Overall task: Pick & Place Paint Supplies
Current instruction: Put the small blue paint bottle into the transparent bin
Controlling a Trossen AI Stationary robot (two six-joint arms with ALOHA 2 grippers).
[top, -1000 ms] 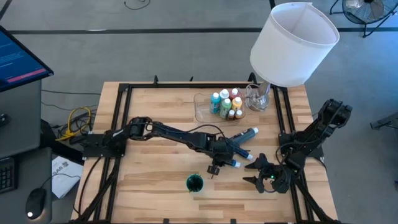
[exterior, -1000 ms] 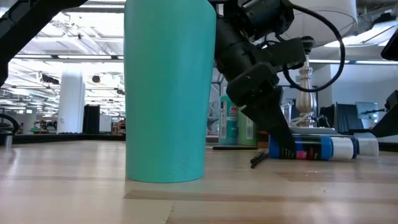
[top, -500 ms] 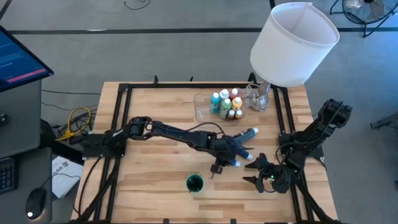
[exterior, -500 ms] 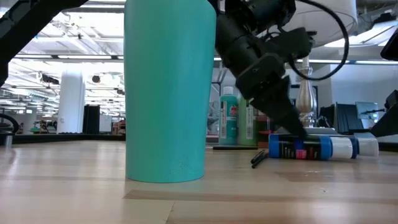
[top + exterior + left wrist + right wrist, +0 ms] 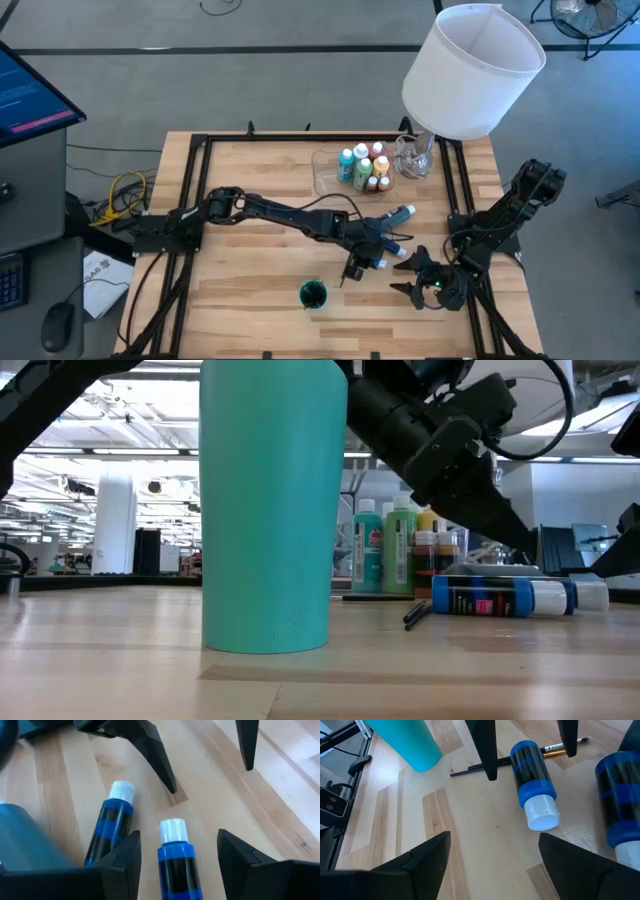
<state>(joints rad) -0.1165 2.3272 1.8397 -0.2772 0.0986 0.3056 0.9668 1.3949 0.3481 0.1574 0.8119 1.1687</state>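
Paint bottles (image 5: 175, 857) lie free on the desk; your left gripper (image 5: 378, 246) has just opened and lifted away.

Half a second ago its fingers were down at the nearer blue bottle in the low view; now they stand apart above it, holding nothing, so this bottle is not picked yet. Two blue bottles lie side by side a little right of the desk's middle, the second one (image 5: 111, 822) just beside the first, with a thin brush (image 5: 475, 768) near them. Your right gripper (image 5: 418, 272) waits open at the desk's right edge. Other bottles (image 5: 362, 167) stand at the back edge, the teal cup (image 5: 313, 294) near the front edge.
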